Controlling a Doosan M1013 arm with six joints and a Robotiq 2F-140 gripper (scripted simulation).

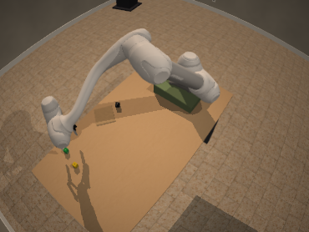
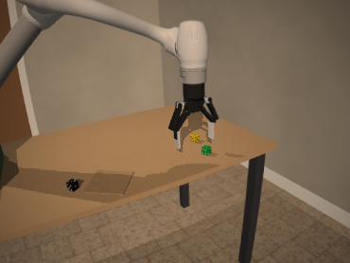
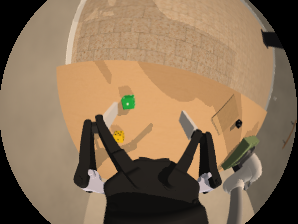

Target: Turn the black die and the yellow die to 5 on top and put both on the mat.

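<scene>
Claw [image 1: 75,128] [image 2: 194,137] [image 3: 149,112] spread wide, nothing pinched, it hangs above the far end of the table [image 1: 134,154] [image 2: 118,137] [image 3: 75,90]. The yellow die [image 1: 75,165] [image 2: 194,138] [image 3: 118,136] lies on the wood near the green die [image 1: 66,150] [image 2: 206,150] [image 3: 128,102], well off the mat [image 1: 104,114] [image 2: 110,182] [image 3: 227,117]; the black die [image 1: 118,104] [image 2: 72,184] [image 3: 238,123] sits just beside the mat.

I'd guess yellow is the one wanted now. Best to center over it, line the pads up with two opposite sides, and keep both fingers clear of green while coming straight down. A low, square grip should leave room to roll it, and a gentle release should let it settle flat.

From where I stand, the arm hides most of the claw in the top view. Green seems to show a single pip upward in the wrist view. Yellow's pips are too small for me to count surely, and black's upper number is unreadable.
</scene>
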